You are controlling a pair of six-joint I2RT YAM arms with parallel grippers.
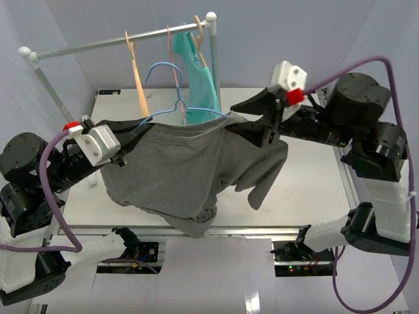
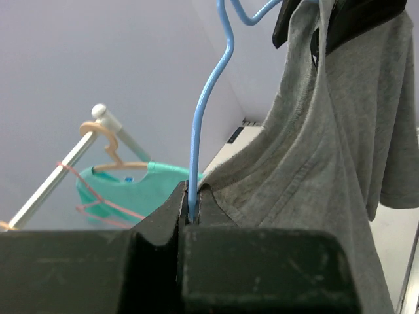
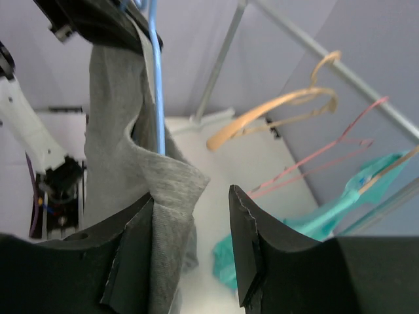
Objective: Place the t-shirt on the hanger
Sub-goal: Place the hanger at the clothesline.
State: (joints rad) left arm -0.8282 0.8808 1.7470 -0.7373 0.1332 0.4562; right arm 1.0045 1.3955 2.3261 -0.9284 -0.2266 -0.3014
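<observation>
Most of the t-shirt (image 1: 183, 170) is draping over the hanger (image 1: 179, 91), sagging below its right-arm end. Left tool (image 2: 193, 212) is clamping the hanger's wire; right tool (image 3: 190, 203) is gaping at that end, so easing fabric down evenly seems wise.

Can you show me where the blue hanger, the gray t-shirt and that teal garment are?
hanger (image 2: 195, 157), left wrist view, on its blue wire stem.
t-shirt (image 1: 183, 170), top external view, middle of its gray body.
teal garment (image 1: 200, 82), top external view, on its hanging front.
</observation>
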